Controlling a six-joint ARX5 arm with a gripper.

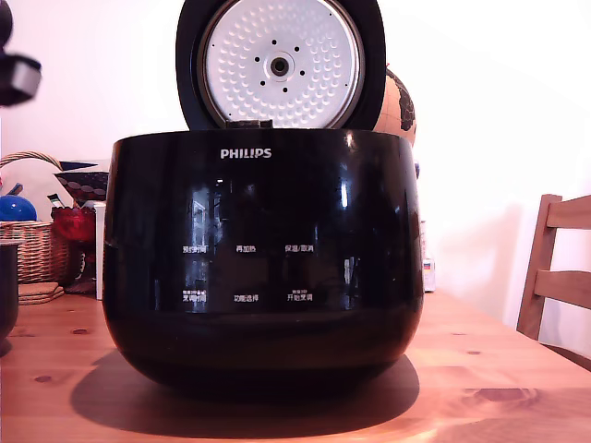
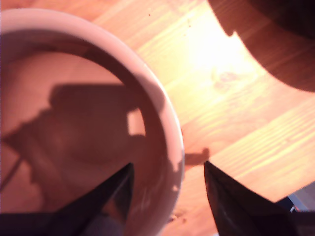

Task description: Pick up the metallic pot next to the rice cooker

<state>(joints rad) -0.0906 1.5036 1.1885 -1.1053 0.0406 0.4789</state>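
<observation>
pot (image 2: pixel 74 128): sitting empty, dull smooth inside, shadowed
claw (image 2: pixel 167 191): straddling pot rim, one finger inside, one outside, apart w/ gap
cooker (image 1: pixel 263 268): standing w/ lid up on table (image 1: pixel 499 369)

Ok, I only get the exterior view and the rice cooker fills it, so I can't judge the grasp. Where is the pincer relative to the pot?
Observer: The pincer is open and straddles the pot at its rim, with one finger inside and the other outside.
Operator: Anything inside the pot?
Observer: It looks empty. I see only the pincer's shadow on its inner wall.
Operator: Is the outer finger against the rim?
Observer: Not in the wrist view. A strip of bare table shows between them.
</observation>
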